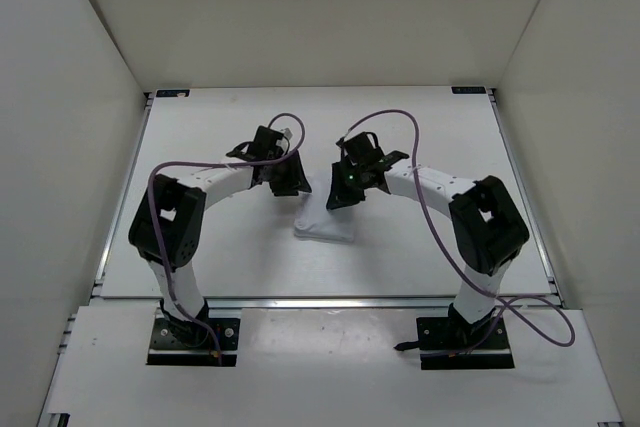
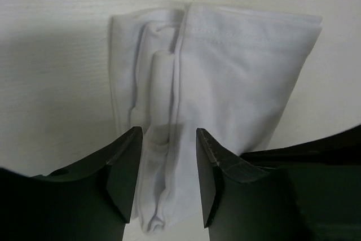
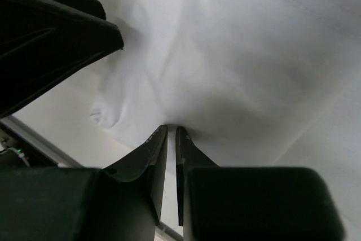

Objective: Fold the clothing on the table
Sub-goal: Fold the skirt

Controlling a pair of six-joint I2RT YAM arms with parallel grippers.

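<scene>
The right pincer (image 3: 169, 130) is pressed nearly shut, pinching the edge of the clothing (image 3: 237, 55); the left pincer (image 2: 168, 135) stands spread astride a bunched ridge of it. The clothing lies in the middle of the table (image 1: 200, 257) between both arms. It looks thin, light and limp, so it is probably best taken at the hem or corners.

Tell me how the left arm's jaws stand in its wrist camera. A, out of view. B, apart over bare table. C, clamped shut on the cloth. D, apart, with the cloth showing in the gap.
D: the left gripper has its jaws apart, and the clothing shows in the gap between them.
</scene>
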